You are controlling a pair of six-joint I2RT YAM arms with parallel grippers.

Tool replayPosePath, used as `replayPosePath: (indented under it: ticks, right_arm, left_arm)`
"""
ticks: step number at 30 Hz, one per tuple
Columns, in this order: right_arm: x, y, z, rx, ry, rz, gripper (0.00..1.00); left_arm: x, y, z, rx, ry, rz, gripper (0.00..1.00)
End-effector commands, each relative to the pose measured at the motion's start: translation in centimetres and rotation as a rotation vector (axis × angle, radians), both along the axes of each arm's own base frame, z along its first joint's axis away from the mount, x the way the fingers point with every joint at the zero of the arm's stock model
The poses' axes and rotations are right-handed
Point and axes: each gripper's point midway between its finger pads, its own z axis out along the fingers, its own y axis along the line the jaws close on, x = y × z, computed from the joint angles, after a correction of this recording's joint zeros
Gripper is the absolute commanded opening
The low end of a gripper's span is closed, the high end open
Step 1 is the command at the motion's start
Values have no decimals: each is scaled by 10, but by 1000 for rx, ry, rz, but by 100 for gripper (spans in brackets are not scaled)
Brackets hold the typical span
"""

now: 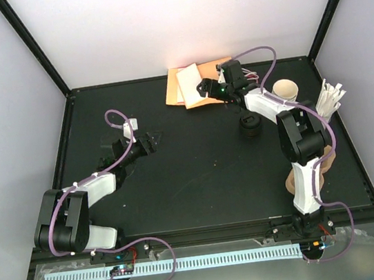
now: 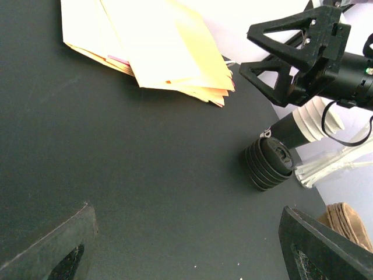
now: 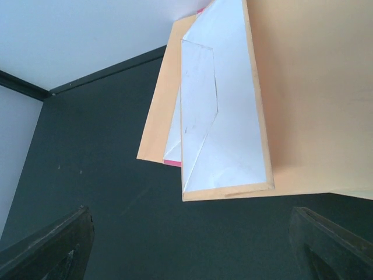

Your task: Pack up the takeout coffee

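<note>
**Top view**
- right gripper: reaches to the back of the table and sits over the bags. Fingers are spread wide, nothing in them.
- left gripper: low over the table, left of centre, spread wide and empty.
- cup: at the right, mouth up, cream inside, no lid on it. It sits just beside the right forearm.
- lids: black, near the cup on its centre side.
- straws, carrier: right edge. Leave both alone.

**Left wrist**
- left gripper: fingers sit at the two bottom corners with only table between them.
- lids: a ribbed black stack, by the look of it.
- cup: a dark wall and cream rims show, just behind the lids. The right arm hides the rest.

**Right wrist**
- right gripper: wide and holding nothing.
- top bag: just ahead of the fingers, lying flat with a white folded panel facing up.

**Step**
- step, my read: the bag comes first, and the cup is not yet touched.
- how:
  - Come down on the near edge of the top bag only, and square to that edge.
  - Pinch one bag, not the pile.
  - Lift slowly so the bags under it stay put.
- watch: your right forearm passes close to the open cup, so swing clear of it.
- left: bring it in to hold the bag mouth once the bag is up.
</note>
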Motion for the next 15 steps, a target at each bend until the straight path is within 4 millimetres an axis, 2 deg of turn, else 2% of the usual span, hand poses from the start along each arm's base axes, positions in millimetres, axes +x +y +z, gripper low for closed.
replayPosePath:
  ticks: [1, 8, 15]
  right_arm:
    - [-9, 1, 10, 21, -57, 20, 93]
    - [-60, -8, 18, -34, -77, 134, 94]
    - [-82, -18, 26, -154, -57, 262, 94]
  left_arm:
    - [1, -1, 7, -4, -37, -7, 87]
    - [3, -2, 3, -10, -25, -11, 87]
    - [5, -4, 1, -18, -23, -22, 87]
